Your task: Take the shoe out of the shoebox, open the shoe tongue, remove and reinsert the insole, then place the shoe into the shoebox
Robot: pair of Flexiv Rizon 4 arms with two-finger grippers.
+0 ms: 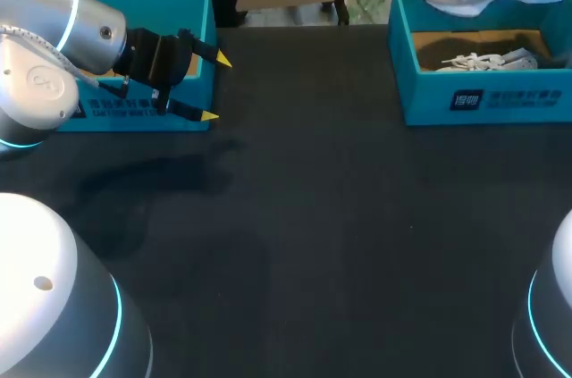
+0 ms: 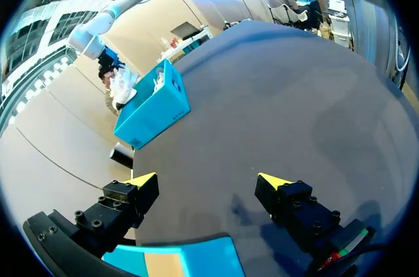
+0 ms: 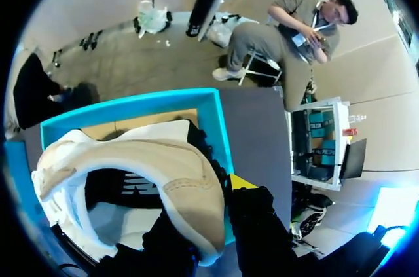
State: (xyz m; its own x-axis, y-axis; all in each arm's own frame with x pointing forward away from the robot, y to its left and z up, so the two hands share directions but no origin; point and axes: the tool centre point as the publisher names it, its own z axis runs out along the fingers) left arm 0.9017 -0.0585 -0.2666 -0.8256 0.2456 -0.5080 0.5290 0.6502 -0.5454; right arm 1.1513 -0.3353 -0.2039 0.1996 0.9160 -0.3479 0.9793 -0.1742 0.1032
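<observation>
The right pincer (image 3: pixel 208 202) is closed on the white shoe (image 3: pixel 131 159) and holds it by its heel. The shoe hangs from the pincer, just above the blue shoebox (image 3: pixel 216 120) that sits under it. A second shoe (image 1: pixel 487 61) lies in that box. The left pincer (image 1: pixel 217 88) is wide open and holds nothing, well apart from the shoe. Another blue box (image 1: pixel 143 3) sits close under it.
</observation>
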